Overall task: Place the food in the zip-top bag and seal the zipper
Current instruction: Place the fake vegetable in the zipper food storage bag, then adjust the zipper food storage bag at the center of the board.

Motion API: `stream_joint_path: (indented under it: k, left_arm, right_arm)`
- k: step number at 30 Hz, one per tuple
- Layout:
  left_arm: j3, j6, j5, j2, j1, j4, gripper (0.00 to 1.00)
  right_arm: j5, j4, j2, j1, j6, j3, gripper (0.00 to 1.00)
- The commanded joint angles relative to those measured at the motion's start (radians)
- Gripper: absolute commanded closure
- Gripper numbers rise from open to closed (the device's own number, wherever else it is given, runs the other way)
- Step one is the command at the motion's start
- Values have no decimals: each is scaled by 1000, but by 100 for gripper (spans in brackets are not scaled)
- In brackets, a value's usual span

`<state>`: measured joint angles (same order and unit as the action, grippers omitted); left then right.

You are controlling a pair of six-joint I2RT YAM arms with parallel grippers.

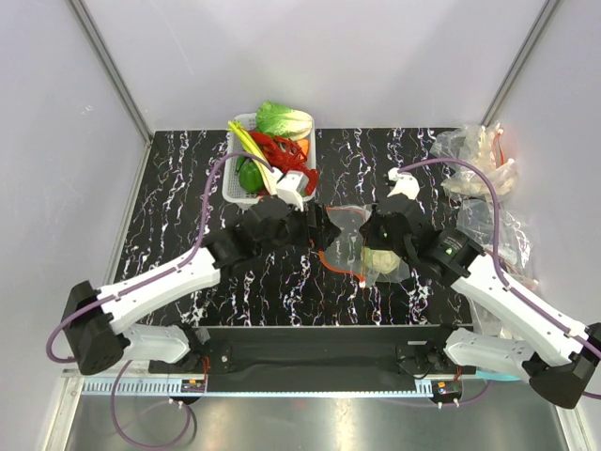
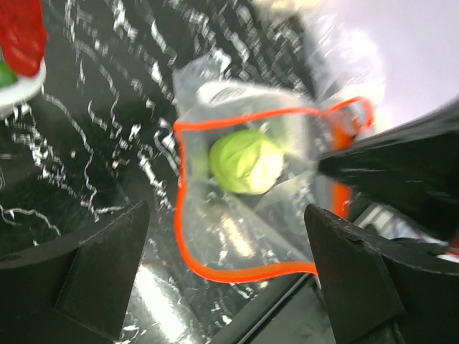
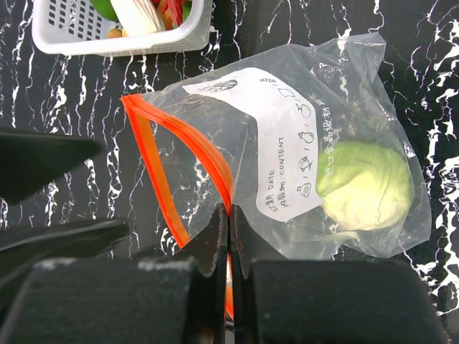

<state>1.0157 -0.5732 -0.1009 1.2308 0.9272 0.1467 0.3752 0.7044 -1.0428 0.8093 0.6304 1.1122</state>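
Blk table [image 1: 178, 178]: cabbage [image 3: 366, 185] in bag [image 3: 344, 86], R gripper [image 3: 229, 215] pinches zipper [image 3: 179, 143]

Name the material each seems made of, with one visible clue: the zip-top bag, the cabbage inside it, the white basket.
Zip-top bag: thin clear plastic film, glossy and creased. Cabbage: probably moulded plastic, smooth pale green with a soft sheen. Basket: rigid white plastic, by its even grid of holes.

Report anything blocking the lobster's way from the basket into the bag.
The basket wall and the open left gripper lie between the lobster and the mouth of the bag. The cabbage sits deep inside, clear of the mouth.
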Motion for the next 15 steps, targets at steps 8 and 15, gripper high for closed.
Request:
stream_joint_path:
  k: [8,15]
  left_arm:
    - [-55,-28,30,165,-2,-78,40]
    - [-56,-68,127,154,12,-155,97]
  right_arm:
    - [68,1,58,-10,25,6,100]
    - [143,61,64,-9,-4,6,100]
